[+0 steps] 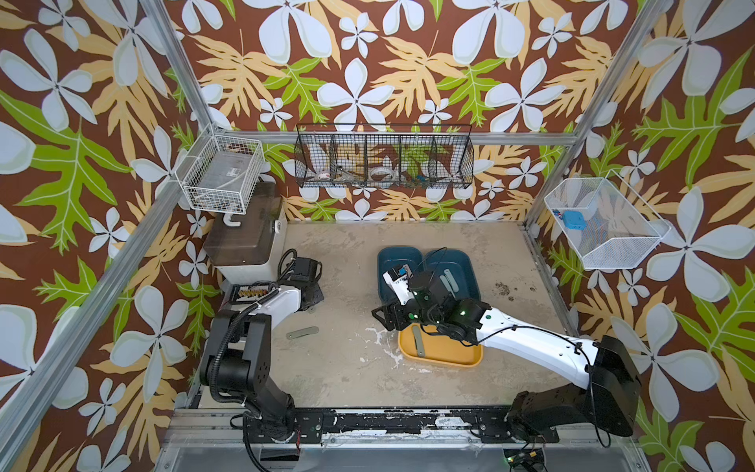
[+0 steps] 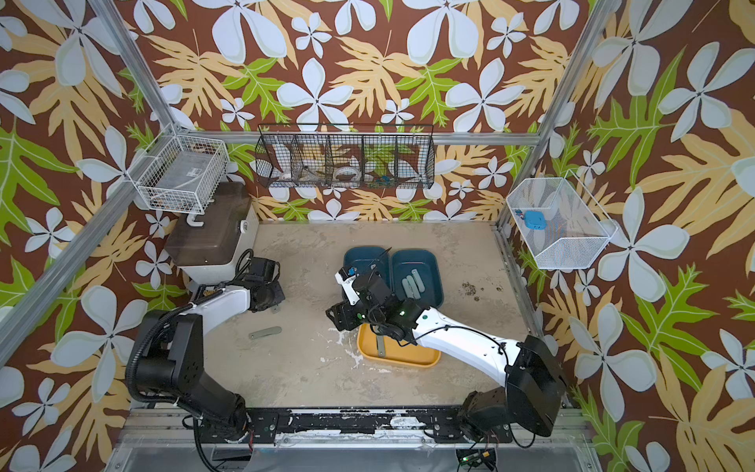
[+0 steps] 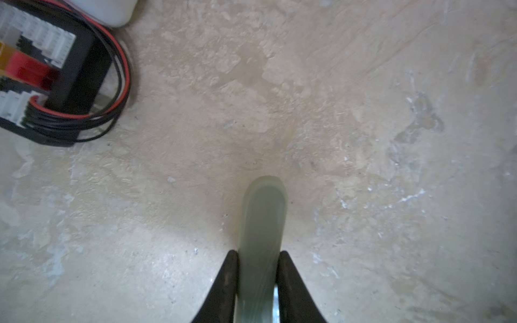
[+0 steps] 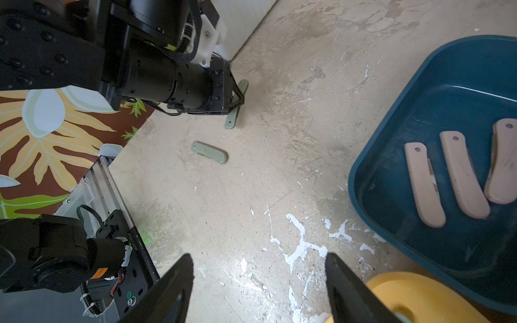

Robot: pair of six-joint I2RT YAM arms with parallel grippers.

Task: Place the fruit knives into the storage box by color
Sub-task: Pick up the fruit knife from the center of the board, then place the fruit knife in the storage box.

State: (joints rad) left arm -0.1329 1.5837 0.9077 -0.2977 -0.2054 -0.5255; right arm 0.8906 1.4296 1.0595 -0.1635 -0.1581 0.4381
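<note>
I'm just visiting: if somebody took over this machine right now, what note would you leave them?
Left gripper: shut on held grey-green knife.
Right gripper: open, empty.
Done: three pink knives in one blue tray; three light blue knives in second blue tray; one grey-green knife in yellow tray.
To do: the held knife and loose grey-green knife on the table go in yellow tray.

Light is soft and even, with faint shadows. The grey-green knife point(image 3: 263, 223) is out of focus up close.
</note>
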